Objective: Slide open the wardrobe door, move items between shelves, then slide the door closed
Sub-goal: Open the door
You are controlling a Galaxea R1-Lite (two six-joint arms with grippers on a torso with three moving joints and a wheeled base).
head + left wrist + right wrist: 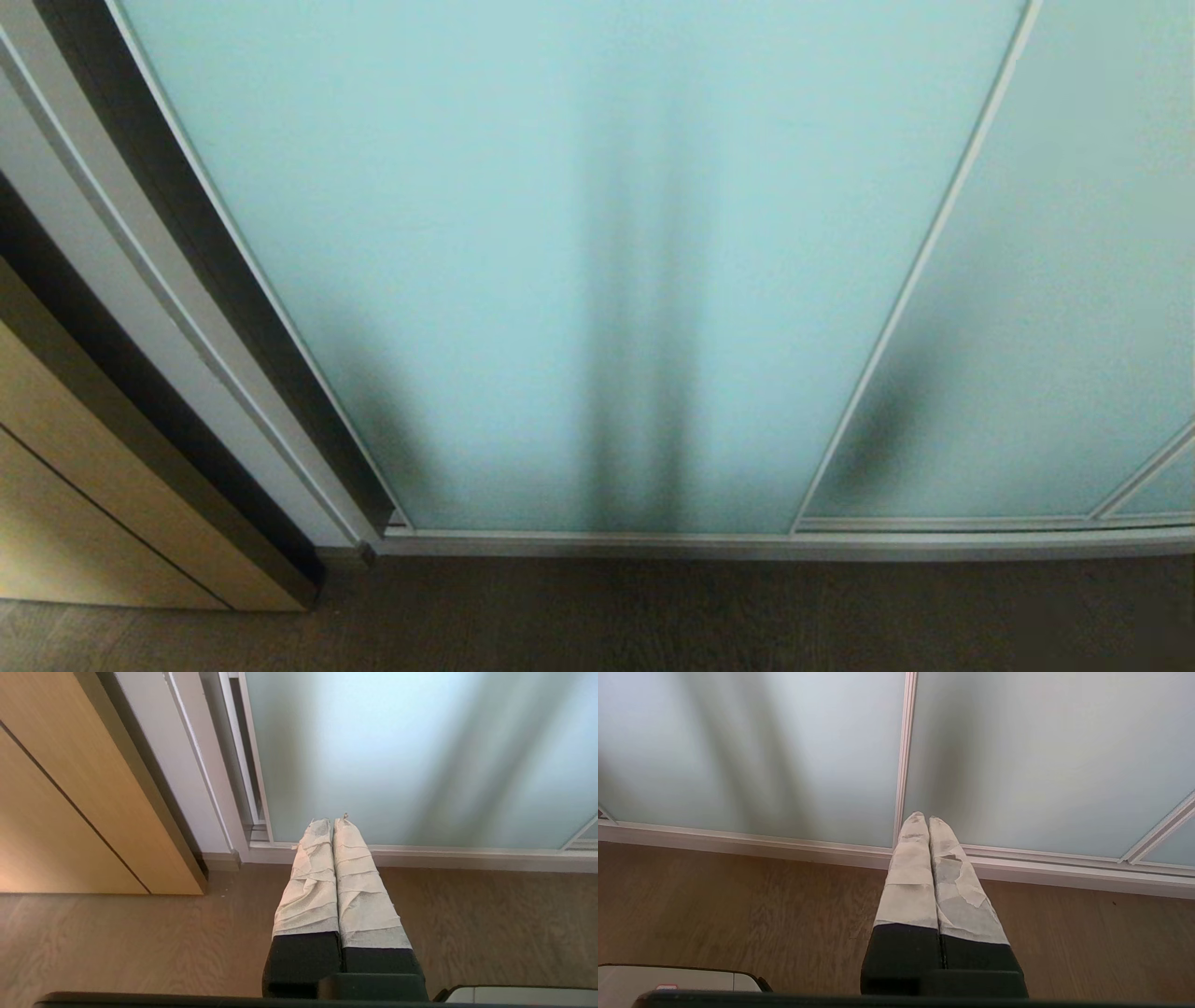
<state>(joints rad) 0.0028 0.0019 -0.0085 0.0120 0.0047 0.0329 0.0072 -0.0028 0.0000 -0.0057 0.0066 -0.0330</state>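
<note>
Directly ahead, the sliding wardrobe door [579,261] fills most of the head view: a tall panel of frosted pale aqua glass in a slim white-silver frame, standing closed with its lower edge in the bottom track [747,543]. Soft dark vertical shadows lie across the glass. To its right a second frosted panel [1055,308] sits beside it, the two meeting at a thin pale frame strip [920,261]. On the left the door meets a white upright jamb [121,271], with a dark gap running between frame and glass. Further left stands a tan wood-grain cabinet [75,504], its side reaching down to the floor. Brown wood-pattern floor [653,616] runs along the foot of the wardrobe.

Neither arm shows in the head view. In the left wrist view the left end effector [332,821] hangs low over the floor, pointing toward the door's lower left corner near the jamb; its two fingers [310,882], wrapped in white tape, are pressed together with nothing between them. In the right wrist view the right end effector [923,817] points at the foot of the frame strip between the two glass panels, its taped fingers [913,877] likewise pressed together and empty. Neither touches the glass.
</note>
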